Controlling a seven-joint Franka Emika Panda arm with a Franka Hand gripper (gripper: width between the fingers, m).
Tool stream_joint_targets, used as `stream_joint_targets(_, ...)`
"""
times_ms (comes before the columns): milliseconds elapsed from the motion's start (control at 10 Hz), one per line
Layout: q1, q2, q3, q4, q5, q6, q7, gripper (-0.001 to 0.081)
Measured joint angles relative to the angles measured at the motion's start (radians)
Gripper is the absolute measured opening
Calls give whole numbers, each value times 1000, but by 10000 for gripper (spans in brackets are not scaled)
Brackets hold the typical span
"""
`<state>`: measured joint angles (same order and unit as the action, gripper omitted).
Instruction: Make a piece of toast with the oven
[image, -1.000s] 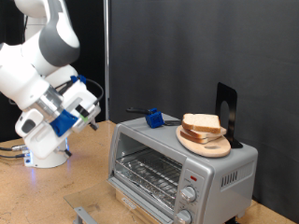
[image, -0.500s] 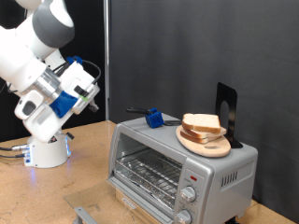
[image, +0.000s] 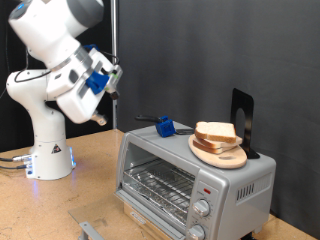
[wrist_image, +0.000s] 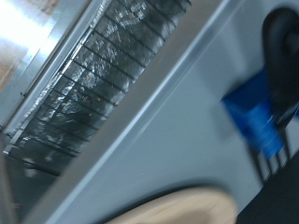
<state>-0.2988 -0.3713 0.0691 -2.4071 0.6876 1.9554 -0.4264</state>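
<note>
Hovering well left of the oven (image: 195, 175), the end effector (image: 113, 80) shows a wide finger spread, no legible writing.

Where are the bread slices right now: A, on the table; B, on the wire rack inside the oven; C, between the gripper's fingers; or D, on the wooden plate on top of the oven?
D: both slices lie stacked on the round wooden plate on top of the oven, whose rack is bare; the gripper hangs apart, up at the exterior view's left.

A black curtain (image: 200, 50) hangs behind a light wooden tabletop (image: 60, 205) under even indoor light.
</note>
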Motion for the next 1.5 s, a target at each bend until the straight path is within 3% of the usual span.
stream_joint_targets(100,6,-19,16,-2,-42,2,-43,805)
stream_joint_targets(300,6,-17,12,-3,-3,-15,-26,805)
stream_joint_targets(700,89,-26,50,46,37,-60,-236,805)
stream_joint_targets(1100,131,-63,159,47,28,26,-253,805)
stream_joint_targets(1500,132,-103,220,-24,-1,109,-239,805)
